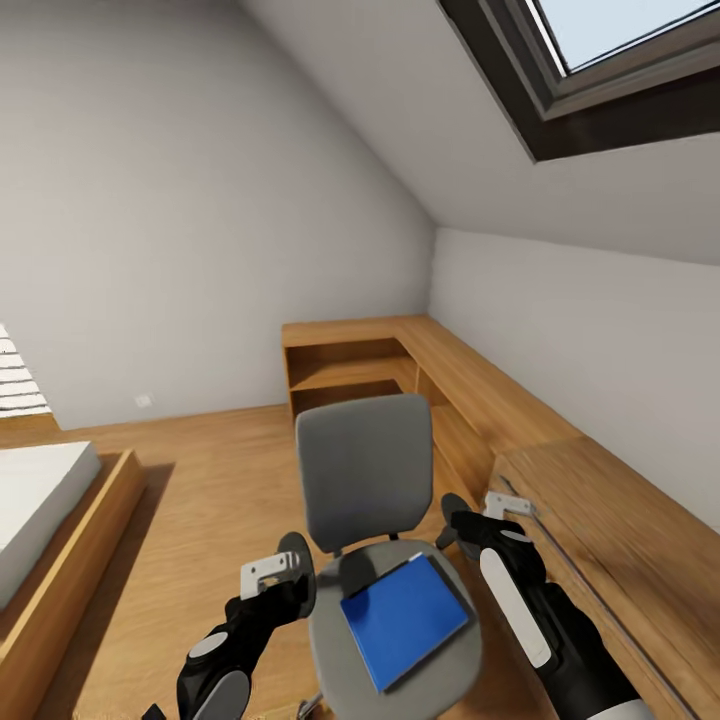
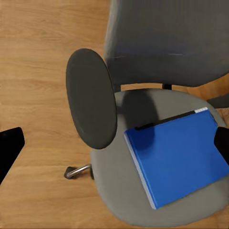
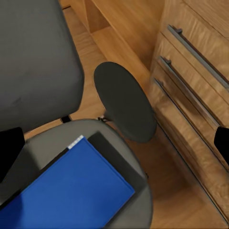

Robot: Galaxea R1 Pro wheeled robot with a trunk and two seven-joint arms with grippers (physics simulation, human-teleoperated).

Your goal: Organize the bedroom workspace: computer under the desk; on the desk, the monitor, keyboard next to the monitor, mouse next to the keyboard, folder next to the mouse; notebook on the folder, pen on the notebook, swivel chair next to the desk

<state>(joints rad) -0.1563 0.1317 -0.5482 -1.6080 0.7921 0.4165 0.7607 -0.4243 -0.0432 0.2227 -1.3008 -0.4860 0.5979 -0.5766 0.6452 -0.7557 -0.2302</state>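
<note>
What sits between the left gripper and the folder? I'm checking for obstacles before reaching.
The swivel chair's black armrest stands between the left gripper and the folder, seen in the head view.

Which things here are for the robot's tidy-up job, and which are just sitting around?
For the job:
- folder, lying on the chair seat
- swivel chair

Just around:
- wooden shelving
- wooden drawer unit
- bed
- skylight window

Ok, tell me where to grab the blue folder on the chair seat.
Take the folder by its front corner, which lies just inside the seat edge nearest the robot, coming from above and in front. It lies flat, with no overhanging edge to let a finger slip under.
</note>
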